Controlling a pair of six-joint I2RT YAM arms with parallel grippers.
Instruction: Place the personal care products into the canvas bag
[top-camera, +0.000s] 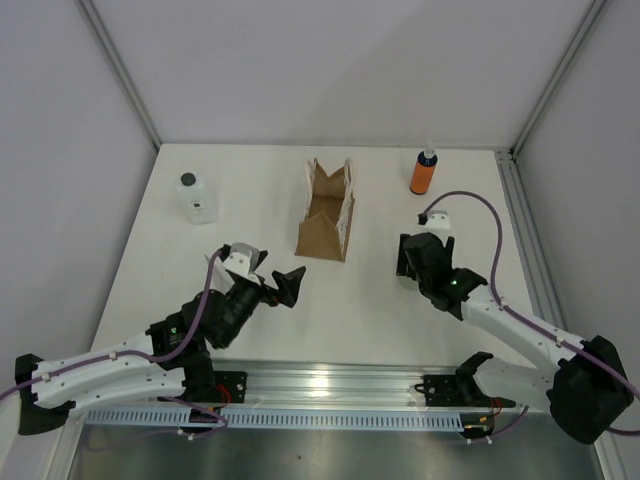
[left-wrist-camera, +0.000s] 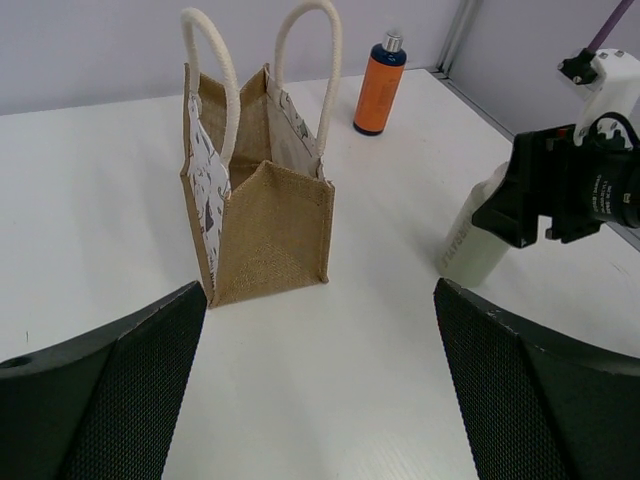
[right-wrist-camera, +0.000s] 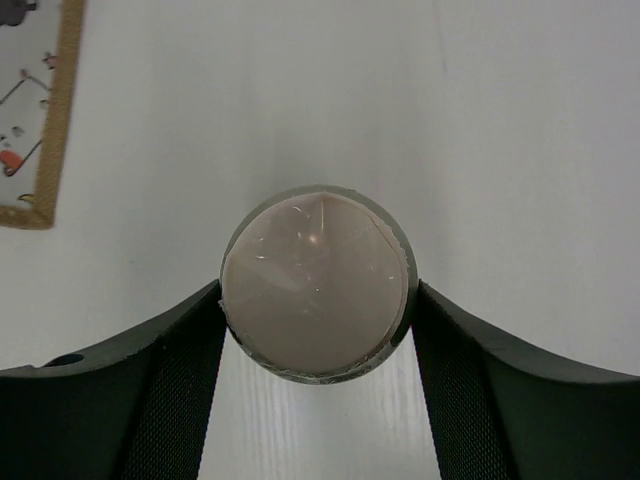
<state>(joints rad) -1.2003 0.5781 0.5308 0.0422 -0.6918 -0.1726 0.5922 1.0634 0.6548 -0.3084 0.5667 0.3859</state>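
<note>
The canvas bag (top-camera: 325, 210) stands upright and open at mid-table; it also shows in the left wrist view (left-wrist-camera: 262, 205). The clear bottle (top-camera: 197, 198) with a dark cap stands far left. The orange bottle (top-camera: 424, 172) stands far right, and shows again in the left wrist view (left-wrist-camera: 380, 85). My right gripper (top-camera: 412, 258) points down at a slant, its pads (right-wrist-camera: 190, 350) touching both sides of the upright cream-white bottle (right-wrist-camera: 316, 278), which it is carrying. My left gripper (top-camera: 285, 285) is open and empty, in front of the bag (left-wrist-camera: 320, 400).
A metal rail (top-camera: 330, 385) runs along the table's near edge. Grey walls with metal posts (top-camera: 120, 70) close in the table on three sides. A corner of the bag (right-wrist-camera: 40, 120) lies left of the right gripper.
</note>
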